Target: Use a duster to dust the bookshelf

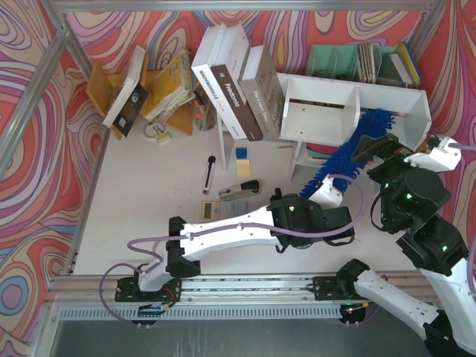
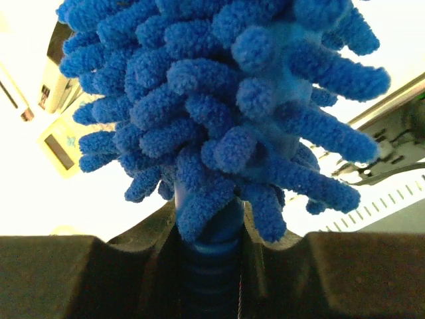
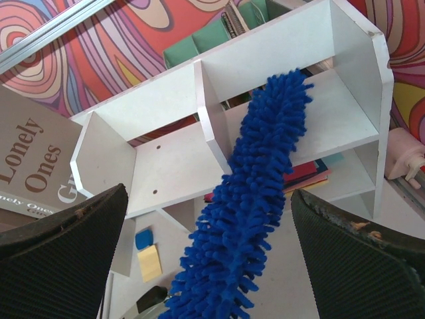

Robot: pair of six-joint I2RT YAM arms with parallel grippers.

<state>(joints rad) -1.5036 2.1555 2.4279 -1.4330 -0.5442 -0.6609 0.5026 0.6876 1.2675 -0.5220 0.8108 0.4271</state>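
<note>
While its ribbed blue handle sits clamped between the shut jaws of the left gripper [image 2: 209, 249], the duster [image 3: 259, 199] rises as a long, bright blue column of fat noodle bristles, tilted toward the bookshelf [image 3: 166, 100]. Its fluffy tip reaches into the bookshelf's right compartment, just right of the centre divider and close to the back board; whether the bristles press on the wood I cannot tell. The bookshelf is white, with bare shelves above and some flat coloured folders [image 3: 307, 174] lower in its right half.

Directly before the bookshelf's right half, the right gripper [image 1: 378, 147] hangs with its fingers [image 3: 63, 236] spread fully wide and nothing in them; from its wrist camera the duster passes through the gap without touching either pad.

Against the bookshelf's left end lean several large books [image 1: 238, 89], closing that side. Behind the bookshelf stands a teal file organiser [image 1: 335, 58], close to the patterned back wall. On the table [image 1: 149, 193] left of the bookshelf's front lie sticky notes [image 1: 242, 160], a pen [image 1: 210, 175] and a stapler [image 1: 239, 190], with open tabletop around them.
</note>
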